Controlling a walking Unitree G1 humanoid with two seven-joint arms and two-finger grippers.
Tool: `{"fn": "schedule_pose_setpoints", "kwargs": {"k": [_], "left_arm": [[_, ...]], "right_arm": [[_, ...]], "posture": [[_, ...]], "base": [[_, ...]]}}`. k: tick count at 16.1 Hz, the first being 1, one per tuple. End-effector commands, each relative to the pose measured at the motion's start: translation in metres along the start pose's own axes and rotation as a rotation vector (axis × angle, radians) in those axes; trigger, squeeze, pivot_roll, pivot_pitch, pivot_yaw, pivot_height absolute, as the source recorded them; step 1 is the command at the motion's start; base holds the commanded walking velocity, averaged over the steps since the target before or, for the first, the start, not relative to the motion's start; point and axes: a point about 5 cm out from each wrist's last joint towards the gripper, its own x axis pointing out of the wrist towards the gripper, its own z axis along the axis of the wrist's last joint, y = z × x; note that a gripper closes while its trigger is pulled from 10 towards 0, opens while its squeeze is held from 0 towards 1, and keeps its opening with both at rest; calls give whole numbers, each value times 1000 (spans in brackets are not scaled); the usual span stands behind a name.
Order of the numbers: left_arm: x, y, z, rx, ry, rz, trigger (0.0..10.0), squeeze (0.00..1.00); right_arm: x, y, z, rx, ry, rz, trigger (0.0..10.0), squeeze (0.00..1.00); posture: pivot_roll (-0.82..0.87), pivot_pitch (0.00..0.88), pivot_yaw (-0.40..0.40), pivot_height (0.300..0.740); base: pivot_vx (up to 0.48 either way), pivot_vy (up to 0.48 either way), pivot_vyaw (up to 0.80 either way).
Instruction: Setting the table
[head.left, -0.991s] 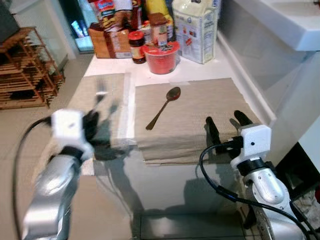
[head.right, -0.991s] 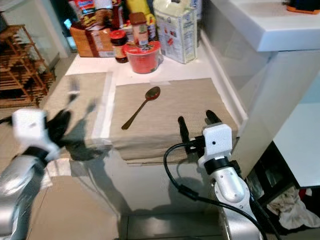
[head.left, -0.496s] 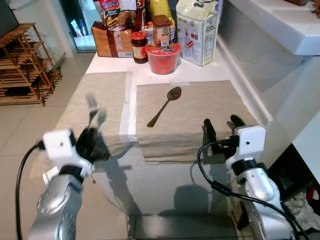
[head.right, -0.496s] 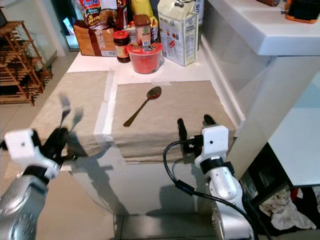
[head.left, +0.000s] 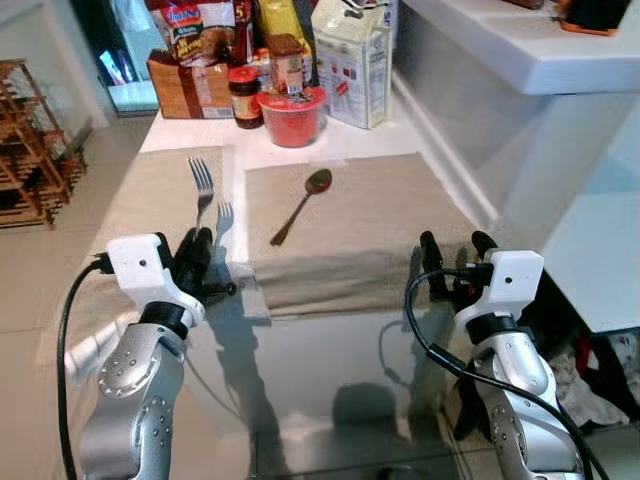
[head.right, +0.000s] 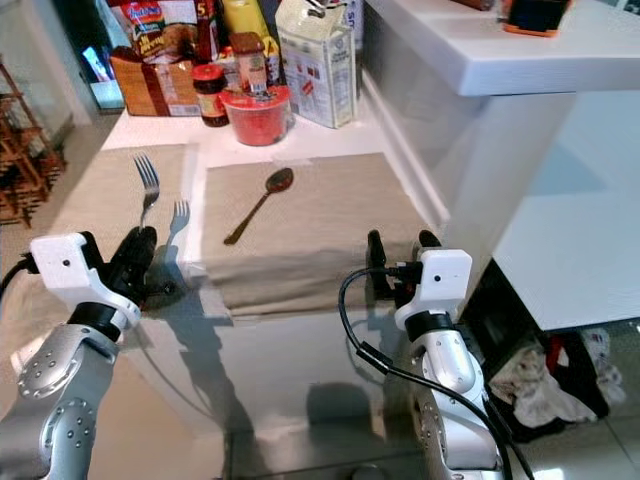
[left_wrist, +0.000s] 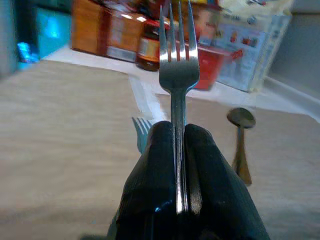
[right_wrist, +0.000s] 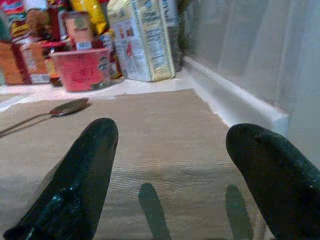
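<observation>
Behind the spoon (head.left: 301, 203): red tub (head.left: 292, 113), jar (head.left: 245, 96), carton (head.left: 352, 58).

silver fork (left_wrist: 177, 80), bronze spoon (head.left: 300, 203), beige woven placemats (head.left: 370, 220), red bowl (head.left: 292, 110), white bench (head.left: 420, 125), black fingers (right_wrist: 80, 170).

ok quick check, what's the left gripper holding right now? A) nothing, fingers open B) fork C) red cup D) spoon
B: the left gripper is shut on the fork, its handle pinched between the two black fingers with the tines pointing up; the spoon lies untouched on the right placemat.
</observation>
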Motion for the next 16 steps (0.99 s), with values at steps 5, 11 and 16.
{"fn": "schedule_pose_setpoints", "kwargs": {"k": [5,11,16], "left_arm": [[3,2,2,44,4,13,0,0],[4,3,2,45,1,24,0,0],[13,0,8,54,-31,5,0,0]], "right_arm": [[7,4,2,-15,-3,54,10000,0],[7,3,1,-25,8,72,10000,0],[11,6,2,-30,6,86,10000,0]], "posture": [[-94,0,49,740],[-96,0,37,740],[-97,0,40,740]], "base": [[0,0,0],[-304,0,0],[0,0,0]]}}
